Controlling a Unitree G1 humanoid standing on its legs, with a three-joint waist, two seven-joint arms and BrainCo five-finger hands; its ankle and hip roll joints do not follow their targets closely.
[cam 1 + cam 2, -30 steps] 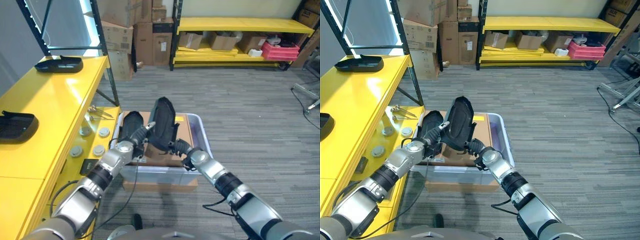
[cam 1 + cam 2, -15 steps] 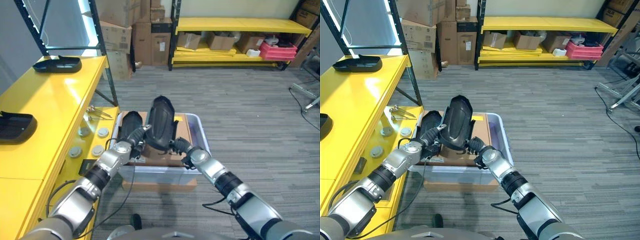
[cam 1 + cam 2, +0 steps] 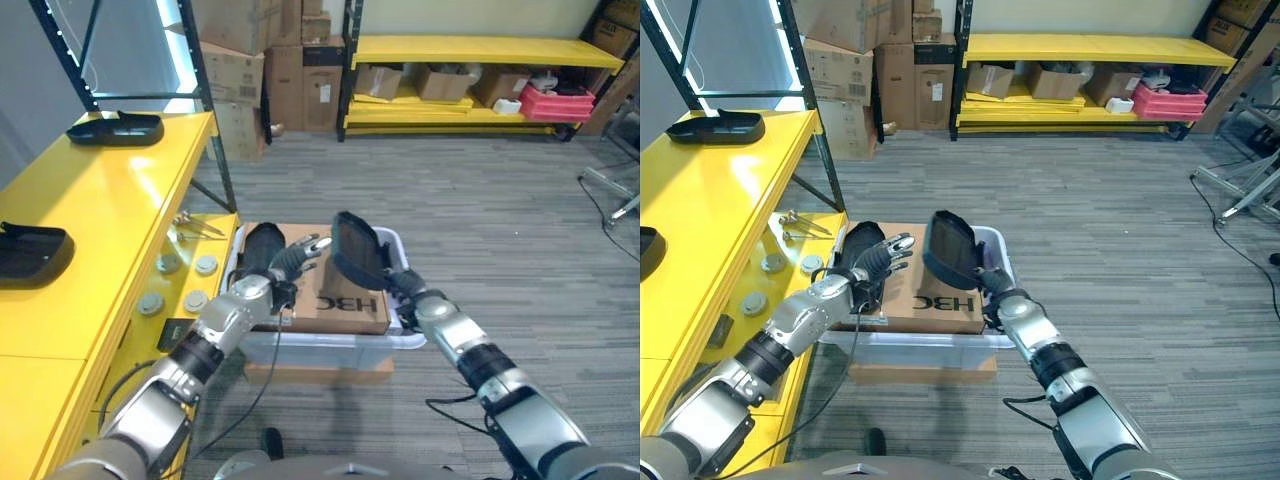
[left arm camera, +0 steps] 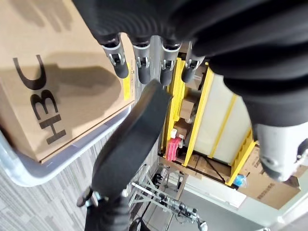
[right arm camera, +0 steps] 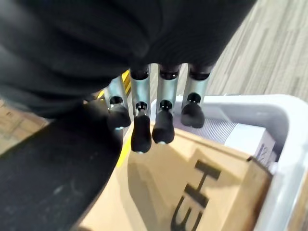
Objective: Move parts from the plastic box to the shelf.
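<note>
Grey carpet (image 3: pixel 480 210) covers the floor of a storeroom, and on it, just beside a long yellow workbench-style shelf (image 3: pixel 95 215), sits a translucent grey plastic box (image 3: pixel 405 340) resting on a flat piece of cardboard. A black moulded plastic part with a curved, shell-like shape (image 3: pixel 357 250) is raised above the box's right side, tilted with its hollow face turned toward the left; the right hand (image 3: pixel 405 287) grasps its lower end, though how its fingers (image 5: pixel 161 127) close on it cannot be told, as they hang beside the dark part over the box. Under it, inside the box, lies a brown cardboard carton with large black letters (image 3: pixel 345 295) on top. A second black moulded part (image 3: pixel 262 248) stands at the left end of the box. The left hand (image 3: pixel 290 265) hovers above the carton between the two parts, released, its fingers (image 4: pixel 144 72) stretched straight and spread toward the lifted part without touching it. Two more black moulded parts (image 3: pixel 117 128) (image 3: pixel 30 250) lie on the yellow shelf top, well apart from each other. On the shelf's lower ledge near the box lie several round grey discs (image 3: pixel 180 285) and a few slim metal tools (image 3: pixel 200 225). Against the back wall stand stacked brown cardboard boxes (image 3: pixel 265 65) and a low yellow rack (image 3: pixel 480 50) bearing cartons and a red tray (image 3: pixel 560 100).
</note>
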